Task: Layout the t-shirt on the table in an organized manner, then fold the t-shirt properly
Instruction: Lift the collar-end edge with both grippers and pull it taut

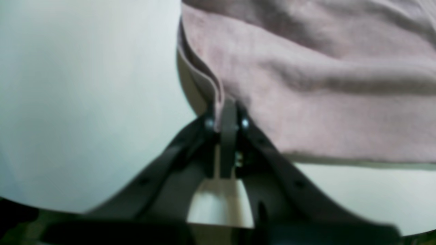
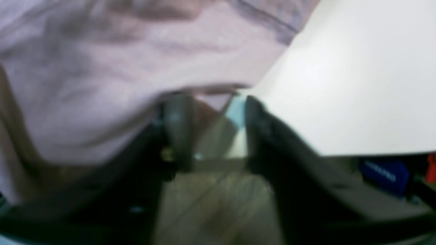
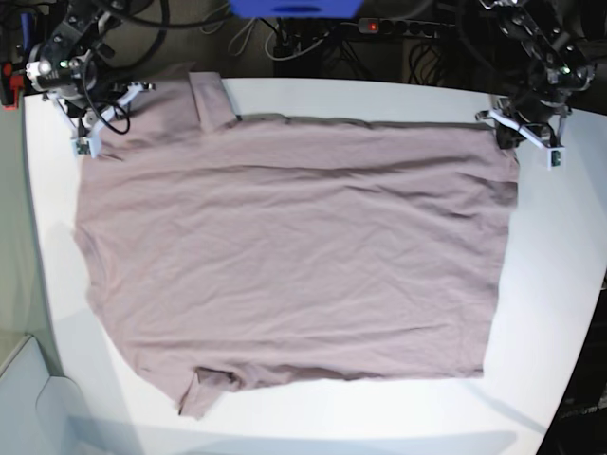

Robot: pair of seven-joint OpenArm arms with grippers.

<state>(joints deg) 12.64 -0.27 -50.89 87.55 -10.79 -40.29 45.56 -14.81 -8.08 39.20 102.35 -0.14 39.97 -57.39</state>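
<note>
The mauve t-shirt [image 3: 294, 256] lies spread across the white table [image 3: 560, 313], with one sleeve at the near edge and the other at the far left. At the far right corner, my left gripper [image 3: 520, 133] is shut on the shirt's edge. The left wrist view shows its fingers [image 1: 227, 115] pinched together on the t-shirt [image 1: 306, 102] over the table [image 1: 85, 102]. My right gripper [image 3: 90, 133] is at the far left corner. In the blurred right wrist view its jaws [image 2: 211, 98] stand apart, with the t-shirt's [image 2: 102, 68] edge across the tips beside the table [image 2: 357, 85].
A blue box [image 3: 294, 8], a power strip with a red light [image 3: 379, 26] and cables lie beyond the far table edge. A pale bin [image 3: 28, 398] stands off the near left corner. The table edge curves away on the right.
</note>
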